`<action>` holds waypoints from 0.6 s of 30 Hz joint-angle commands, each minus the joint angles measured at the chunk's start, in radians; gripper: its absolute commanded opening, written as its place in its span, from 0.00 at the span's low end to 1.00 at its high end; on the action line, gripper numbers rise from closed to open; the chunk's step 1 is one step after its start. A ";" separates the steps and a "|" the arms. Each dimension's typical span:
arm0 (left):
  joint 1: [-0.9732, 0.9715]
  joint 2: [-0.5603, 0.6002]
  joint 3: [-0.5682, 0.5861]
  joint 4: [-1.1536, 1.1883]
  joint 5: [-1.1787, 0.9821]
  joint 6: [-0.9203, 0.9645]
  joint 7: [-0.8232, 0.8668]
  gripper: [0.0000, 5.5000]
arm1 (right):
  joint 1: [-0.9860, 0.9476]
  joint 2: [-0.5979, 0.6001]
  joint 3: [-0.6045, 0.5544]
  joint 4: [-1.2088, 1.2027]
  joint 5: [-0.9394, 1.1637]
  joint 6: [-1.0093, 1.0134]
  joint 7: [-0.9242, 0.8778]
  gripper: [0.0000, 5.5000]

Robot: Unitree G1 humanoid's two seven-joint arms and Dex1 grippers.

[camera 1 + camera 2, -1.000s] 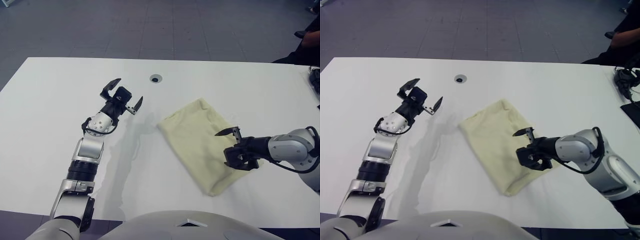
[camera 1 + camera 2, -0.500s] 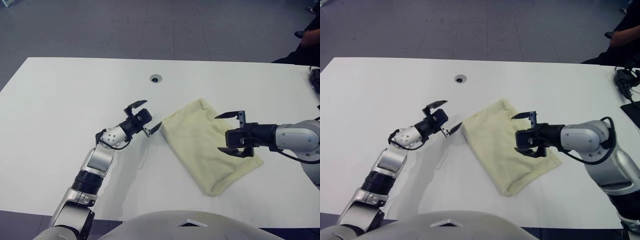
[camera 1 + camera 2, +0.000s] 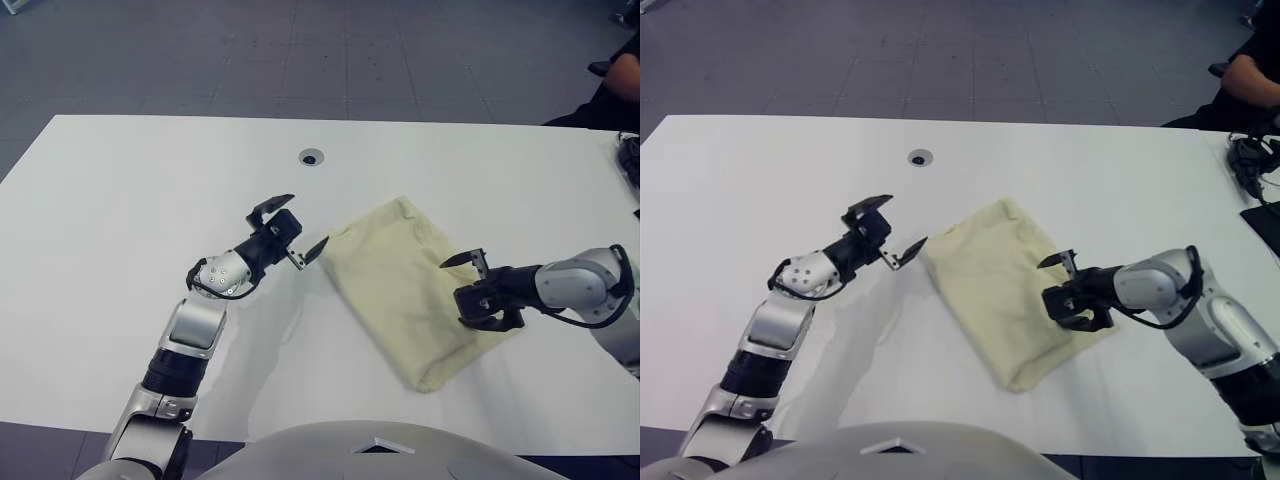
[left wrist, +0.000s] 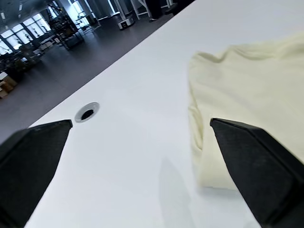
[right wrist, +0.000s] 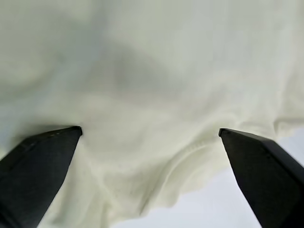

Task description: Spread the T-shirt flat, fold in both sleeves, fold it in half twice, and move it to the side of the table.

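Note:
A pale yellow T-shirt (image 3: pixel 405 285), folded into a compact oblong, lies slanted on the white table (image 3: pixel 120 230), right of centre. My left gripper (image 3: pixel 295 226) is open just beside the shirt's left corner, fingers apart over bare table. In the left wrist view the gripper (image 4: pixel 141 122) frames that corner of the T-shirt (image 4: pixel 247 95). My right gripper (image 3: pixel 472 292) is open and low over the shirt's right edge. Seen from the right wrist, the gripper (image 5: pixel 150 129) straddles a hem of the T-shirt (image 5: pixel 156 61).
A round cable hole (image 3: pixel 312 157) sits in the table behind the shirt, also in the left wrist view as the hole (image 4: pixel 87 113). Black cables (image 3: pixel 1245 160) lie at the table's far right edge. Bare table stretches left and in front.
My left gripper swung right to the shirt's left corner and is still moving there. My right gripper rose and has dropped back onto the shirt's right edge. The shirt has not moved.

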 commanded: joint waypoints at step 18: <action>-0.101 -0.042 0.186 -0.020 -0.077 0.124 0.188 0.98 | -0.157 0.415 0.257 0.009 0.047 0.368 0.016 0.98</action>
